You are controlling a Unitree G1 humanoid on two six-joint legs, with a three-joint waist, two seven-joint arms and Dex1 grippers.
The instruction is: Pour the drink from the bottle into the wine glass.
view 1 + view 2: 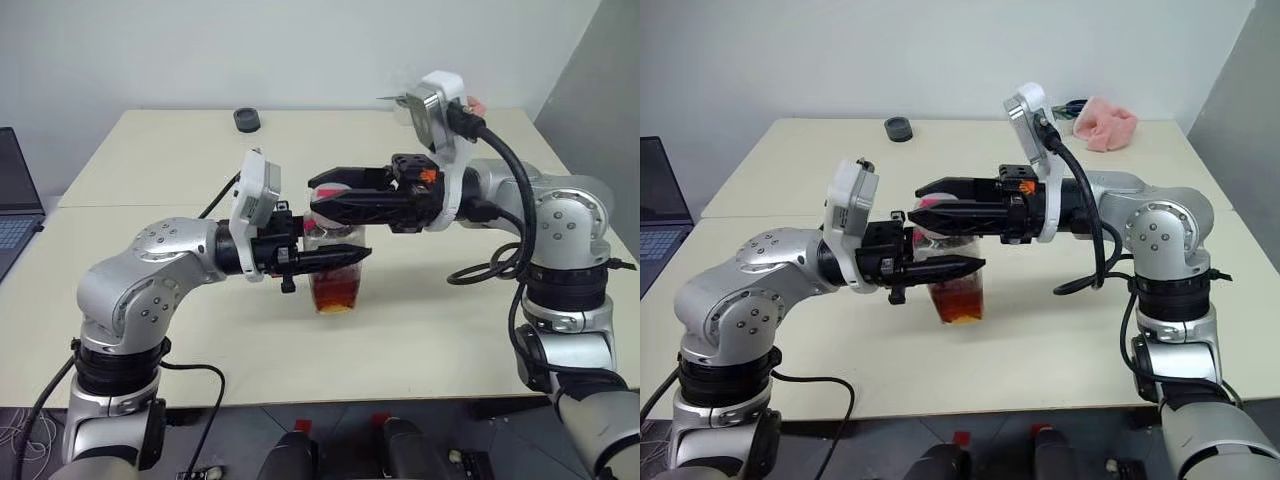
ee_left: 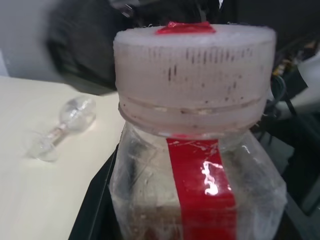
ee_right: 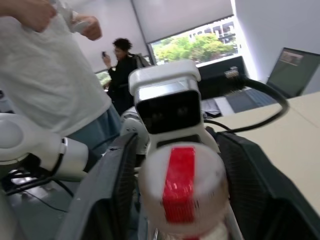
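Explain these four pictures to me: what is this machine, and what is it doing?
It is a two-armed robot at a table. Two pictures come from its head, two from cameras on its wrists. The left gripper is shut on a bottle with some drink in it. The right gripper sits open around the bottle's cap. A wine glass lies on its side on the table. Also there: a pink cloth and a small dark object.

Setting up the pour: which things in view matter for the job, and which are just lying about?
Job: bottle, held by left end effector; drink inside it; cap, straddled by right end effector; wine glass.
Lying about: black round object, pink cloth, laptop.
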